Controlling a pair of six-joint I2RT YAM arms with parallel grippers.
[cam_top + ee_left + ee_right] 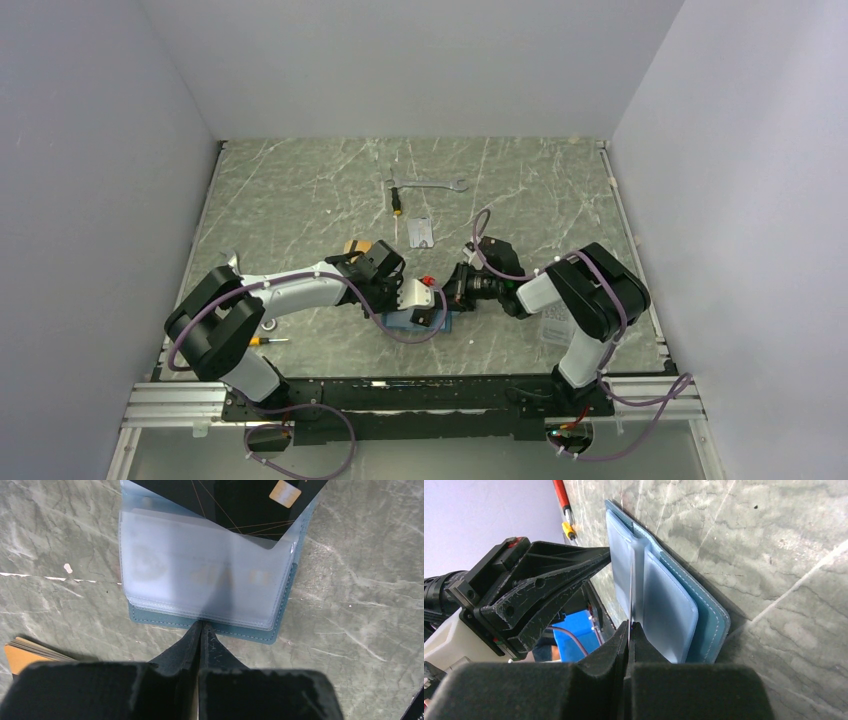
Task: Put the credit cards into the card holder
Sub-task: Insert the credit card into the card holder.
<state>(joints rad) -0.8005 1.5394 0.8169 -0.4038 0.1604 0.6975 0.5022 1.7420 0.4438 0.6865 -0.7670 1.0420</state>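
1. The card holder lies open on the table, close in front of the arm bases and between your two grippers. A stack of orange cards lies near it on the left arm's side.
2. The left gripper has its jaws pressed together at the near edge of the clear pocket leaves. They appear to nip one leaf.
3. The right gripper has its jaws pinched flat on the dark card, which its own camera sees edge-on. The card's leading edge sits at a pocket mouth. You cannot tell how far in it is.
4. Judge the card light, stiff and slick. Hold it by the trailing short edge, pinching its faces and leaving the leading edge free. A loose pinch may let it skid.
5. Judge the holder light and soft, with floppy leaves. It will likely slide or buckle under a push, so anchor it by the leaf edge and feed the card parallel to the pocket.
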